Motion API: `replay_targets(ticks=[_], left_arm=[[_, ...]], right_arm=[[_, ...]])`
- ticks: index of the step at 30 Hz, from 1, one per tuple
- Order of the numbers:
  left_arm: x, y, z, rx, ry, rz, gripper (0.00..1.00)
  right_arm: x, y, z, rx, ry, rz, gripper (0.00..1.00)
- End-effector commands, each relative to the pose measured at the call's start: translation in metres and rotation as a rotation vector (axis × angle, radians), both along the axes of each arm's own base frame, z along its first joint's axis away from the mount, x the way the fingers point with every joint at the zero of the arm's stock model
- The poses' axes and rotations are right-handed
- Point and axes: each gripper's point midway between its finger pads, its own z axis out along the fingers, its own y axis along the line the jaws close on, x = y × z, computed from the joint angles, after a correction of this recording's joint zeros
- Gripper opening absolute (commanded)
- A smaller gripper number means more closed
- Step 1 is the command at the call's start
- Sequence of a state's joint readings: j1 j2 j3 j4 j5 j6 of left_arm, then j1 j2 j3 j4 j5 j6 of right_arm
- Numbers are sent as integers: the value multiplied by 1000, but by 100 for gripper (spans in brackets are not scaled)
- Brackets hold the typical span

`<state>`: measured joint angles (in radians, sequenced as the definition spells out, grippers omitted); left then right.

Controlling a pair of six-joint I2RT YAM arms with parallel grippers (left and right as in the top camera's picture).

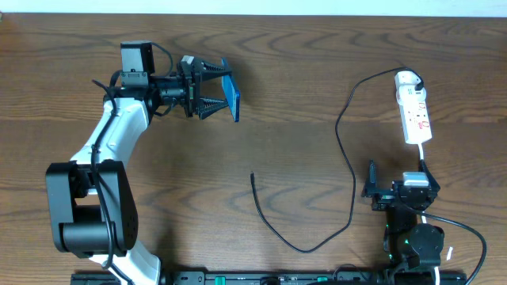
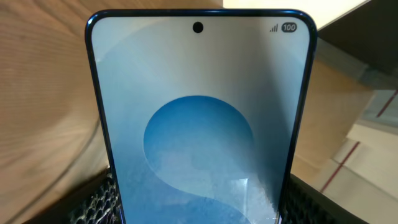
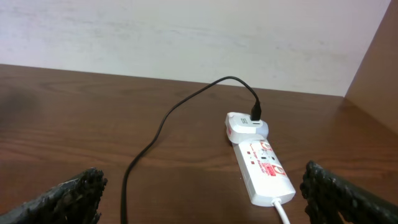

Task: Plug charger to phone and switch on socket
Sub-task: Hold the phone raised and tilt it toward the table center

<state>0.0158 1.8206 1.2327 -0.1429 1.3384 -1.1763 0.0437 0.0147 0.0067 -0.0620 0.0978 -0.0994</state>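
Blue phone (image 2: 199, 124) sits clamped in left jaws, screen shown only by that wrist; right jaws gape before socket (image 3: 264, 165)

Right of centre: white oblong power strip with red markings (image 3: 266, 167); thin black cable (image 3: 166, 117) plugged into far end, trailing toward bottom edge.

1. From the left wrist, the phone (image 2: 199, 124) runs off the bottom edge, so its lower end is unseen.
2. The left gripper's fingers (image 2: 93, 202) show only as dark corners.
3. The socket (image 3: 264, 168) markings are too small to read; its white cord (image 3: 281, 211) leaves the frame.
4. From overhead, the charger (image 1: 353, 198) tip is too small to make out.
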Motion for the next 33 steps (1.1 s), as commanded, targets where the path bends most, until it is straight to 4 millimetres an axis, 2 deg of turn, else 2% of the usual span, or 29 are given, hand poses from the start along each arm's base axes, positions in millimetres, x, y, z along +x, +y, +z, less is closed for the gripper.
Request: replay_targets(ticks=[1,11,33], left_arm=[[-5,-3,25,-75,52,-23,8],[-2,-3,30,-105,156,2,7],[-4,-4,32,-124,206,-4,7]], right_arm=[[0,3,0,-13,-1,14,99],[0,3,0,-13,-1,14,99],[0,3,0,-13,-1,14,99]])
